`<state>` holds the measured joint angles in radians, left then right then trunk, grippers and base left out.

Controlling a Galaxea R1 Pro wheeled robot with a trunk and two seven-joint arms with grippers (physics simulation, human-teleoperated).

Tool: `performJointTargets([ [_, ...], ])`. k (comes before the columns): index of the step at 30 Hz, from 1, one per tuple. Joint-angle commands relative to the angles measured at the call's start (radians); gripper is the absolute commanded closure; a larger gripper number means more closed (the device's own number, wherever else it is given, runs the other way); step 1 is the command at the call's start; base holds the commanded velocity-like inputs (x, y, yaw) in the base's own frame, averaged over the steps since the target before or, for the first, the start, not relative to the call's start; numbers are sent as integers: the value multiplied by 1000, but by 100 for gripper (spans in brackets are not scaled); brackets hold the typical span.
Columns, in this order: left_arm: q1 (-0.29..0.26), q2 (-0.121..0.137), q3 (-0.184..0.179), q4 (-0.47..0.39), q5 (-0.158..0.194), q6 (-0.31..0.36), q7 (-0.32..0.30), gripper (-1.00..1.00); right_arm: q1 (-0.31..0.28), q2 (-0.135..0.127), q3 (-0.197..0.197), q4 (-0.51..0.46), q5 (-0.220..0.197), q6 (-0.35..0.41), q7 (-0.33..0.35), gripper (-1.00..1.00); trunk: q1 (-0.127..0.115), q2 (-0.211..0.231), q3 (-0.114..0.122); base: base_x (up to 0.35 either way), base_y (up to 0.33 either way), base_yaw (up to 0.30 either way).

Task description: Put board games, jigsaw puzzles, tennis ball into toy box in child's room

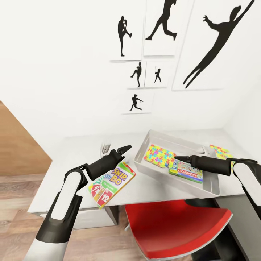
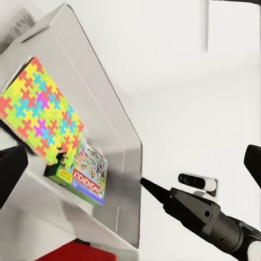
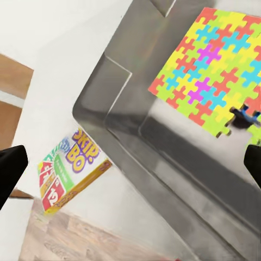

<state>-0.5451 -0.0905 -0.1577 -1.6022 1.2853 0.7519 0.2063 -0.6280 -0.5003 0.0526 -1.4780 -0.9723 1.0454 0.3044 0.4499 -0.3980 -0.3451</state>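
Note:
The grey toy box [image 1: 140, 156] stands on the pale table [image 1: 72, 156]. Inside it lie a bright jigsaw puzzle [image 1: 158, 154] and the Monopoly board game [image 1: 187, 171]. My right gripper [image 1: 180, 158] hovers open over the box between those two, holding nothing. The Skip-Bo board game [image 1: 112, 183] sits tilted near the table's front edge, just left of the toy box and under my left forearm; I cannot tell whether it rests flat. My left gripper [image 1: 126, 148] is open above it and beside the box's left wall. A second jigsaw puzzle [image 1: 221, 150] lies on the table behind my right arm.
A red chair [image 1: 177, 228] is tucked under the table's front edge below the toy box. A small white camera is mounted on my left wrist. The white wall with silhouette posters [image 1: 163, 29] rises directly behind. Wood floor [image 1: 18, 188] shows at left.

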Motion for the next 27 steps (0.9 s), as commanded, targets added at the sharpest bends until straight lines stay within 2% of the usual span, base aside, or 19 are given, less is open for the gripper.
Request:
performJointTargets([
  [1,-1,0,1,-1,10,3,10,-100,-1,-1,0,0,11,2,10,-100,0,-2,-2,-267,132,0],
  [10,0,0,1,-1,10,2,7,-100,4,-5,-29,-36,12,2,8,-100,0,-2,-2,-259,182,0],
  [14,0,0,1,-1,10,2,7,-100,5,-6,-88,-67,14,2,5,-100,0,-2,-2,-148,120,0],
  [15,0,0,1,-1,10,2,7,-100,5,-6,-88,-67,14,2,5,-100,0,-2,-2,-103,84,0],
  [16,0,0,1,-1,10,2,7,-100,10,-6,-124,-86,14,2,-1,-100,0,-2,-2,-66,53,0],
  [17,0,0,1,-1,10,2,7,-100,10,-6,-124,-86,14,2,-1,-100,0,-2,-2,-66,53,0],
  [20,0,0,1,-1,10,1,6,-100,21,-6,-165,-105,15,2,-24,-100,0,-2,-2,-43,35,0],
  [27,0,0,-1,-1,9,2,6,-100,31,-5,-197,-118,14,2,-79,-100,0,-2,-2,-20,16,0],
])
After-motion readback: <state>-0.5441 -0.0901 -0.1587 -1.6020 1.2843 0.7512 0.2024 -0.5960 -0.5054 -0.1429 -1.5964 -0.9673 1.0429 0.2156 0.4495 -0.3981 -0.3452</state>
